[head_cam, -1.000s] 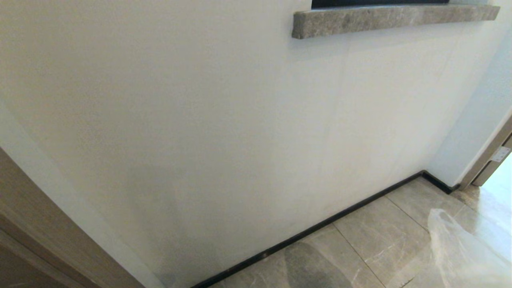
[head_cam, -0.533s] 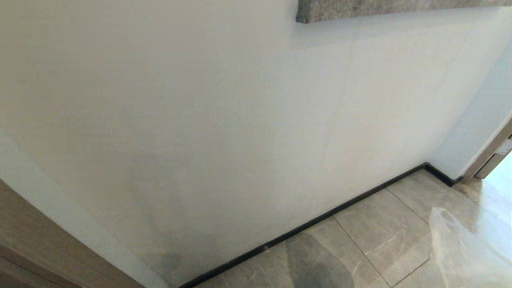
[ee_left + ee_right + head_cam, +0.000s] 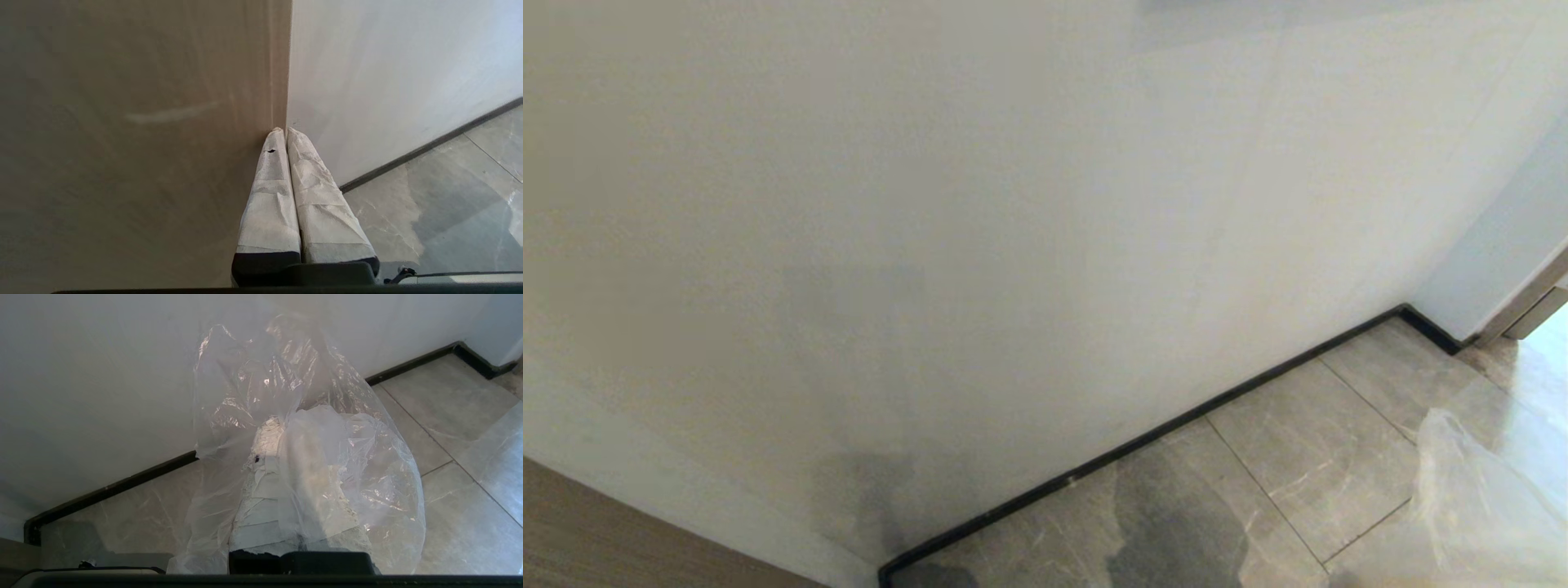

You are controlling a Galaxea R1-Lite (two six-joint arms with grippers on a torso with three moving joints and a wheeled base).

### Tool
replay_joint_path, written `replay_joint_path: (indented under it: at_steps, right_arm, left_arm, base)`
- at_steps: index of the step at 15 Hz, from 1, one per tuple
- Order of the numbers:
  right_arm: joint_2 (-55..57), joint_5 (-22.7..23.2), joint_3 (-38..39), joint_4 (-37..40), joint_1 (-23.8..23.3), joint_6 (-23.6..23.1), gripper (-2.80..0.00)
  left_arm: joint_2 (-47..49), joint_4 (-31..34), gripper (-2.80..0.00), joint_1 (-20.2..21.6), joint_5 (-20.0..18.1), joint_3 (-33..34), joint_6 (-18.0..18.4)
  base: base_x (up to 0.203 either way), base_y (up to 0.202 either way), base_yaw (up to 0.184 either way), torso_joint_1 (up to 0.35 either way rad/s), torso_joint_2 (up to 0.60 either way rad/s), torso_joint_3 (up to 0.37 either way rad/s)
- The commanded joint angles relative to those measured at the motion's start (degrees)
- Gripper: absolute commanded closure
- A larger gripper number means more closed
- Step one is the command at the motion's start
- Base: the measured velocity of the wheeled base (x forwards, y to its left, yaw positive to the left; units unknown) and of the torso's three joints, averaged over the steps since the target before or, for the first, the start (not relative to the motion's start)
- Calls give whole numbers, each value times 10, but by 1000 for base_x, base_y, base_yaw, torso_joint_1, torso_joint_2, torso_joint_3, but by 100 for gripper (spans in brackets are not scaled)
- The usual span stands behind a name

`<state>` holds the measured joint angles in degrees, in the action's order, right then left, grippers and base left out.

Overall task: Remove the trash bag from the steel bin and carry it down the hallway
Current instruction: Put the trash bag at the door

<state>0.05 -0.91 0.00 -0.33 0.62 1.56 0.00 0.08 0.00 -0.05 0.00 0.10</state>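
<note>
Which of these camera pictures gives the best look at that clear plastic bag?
The right wrist view: the trash bag fills the middle of it, draped over the shut right pincer. The head view catches only an edge of the bag at its lower right corner. The left wrist view shows none of it.

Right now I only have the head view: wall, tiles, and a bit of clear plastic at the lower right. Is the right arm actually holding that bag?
Observer: Yes. In the right wrist view the right gripper is shut on the trash bag, and the film drapes over its taped fingers.
Operator: Left arm?
Observer: The left gripper is shut and empty, its tips near the corner where the brown panel meets the white wall.
Operator: Steel bin anywhere?
Observer: Not in any view; only grey floor tiles and the dark baseboard lie beyond the bag.
</note>
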Motion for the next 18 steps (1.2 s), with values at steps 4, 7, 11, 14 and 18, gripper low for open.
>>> replay_joint_path:
  at_steps: [4,7,11,14,18]
  right_arm:
    - [0,0,1,-1,0,1,0]
    - [0,0,1,-1,1,0,0]
    - [0,0,1,-1,0,-2,0]
    - [0,-1,1,-1,0,-2,0]
    - [0,0,1,-2,1,-2,0]
  left_arm:
    - [0,0,0,0,0,0,0]
    - [0,0,0,0,0,0,-1]
    - [0,0,0,0,0,0,0]
    - [0,0,0,0,0,0,-1]
    - [0,0,0,0,0,0,-1]
  base:
    - [0,0,0,0,1,-21]
    - [0,0,0,0,0,0]
    - [0,0,0,0,0,0]
    - [0,0,0,0,0,0]
    - [0,0,0,0,1,30]
